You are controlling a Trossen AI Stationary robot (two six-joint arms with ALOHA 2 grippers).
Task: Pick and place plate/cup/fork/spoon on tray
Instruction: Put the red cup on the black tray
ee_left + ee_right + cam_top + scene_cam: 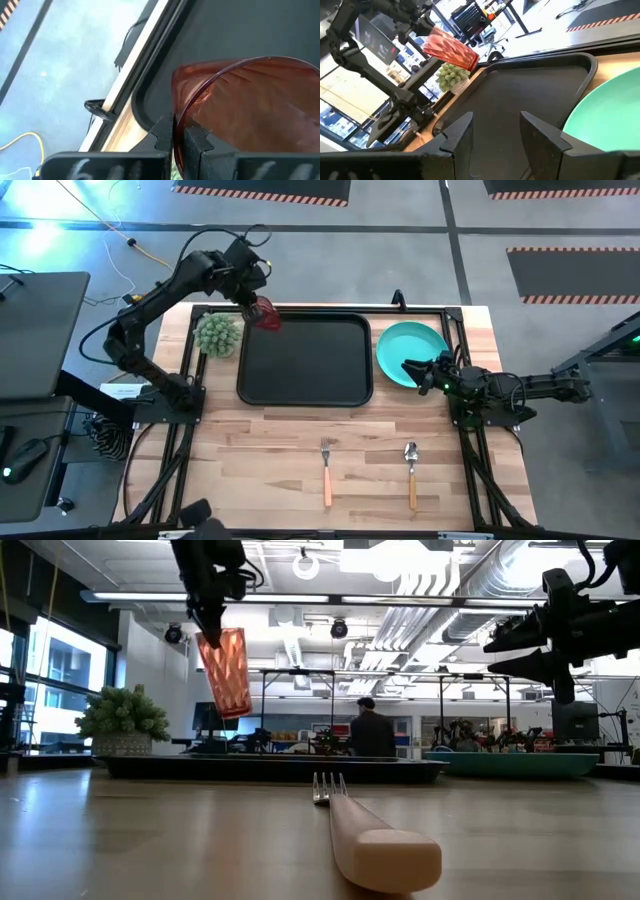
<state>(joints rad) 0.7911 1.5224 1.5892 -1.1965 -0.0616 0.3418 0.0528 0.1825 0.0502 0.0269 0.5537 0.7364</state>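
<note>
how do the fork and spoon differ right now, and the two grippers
The fork ends in tines; the spoon ends in an oval bowl. The fork lies nearer the table's middle, the spoon towards the right arm's side. Both lie flat on the table with wooden handles, untouched. The left gripper is shut on the cup, held tilted in the air over the tray's corner; the right gripper is open, empty, over the plate.
</note>
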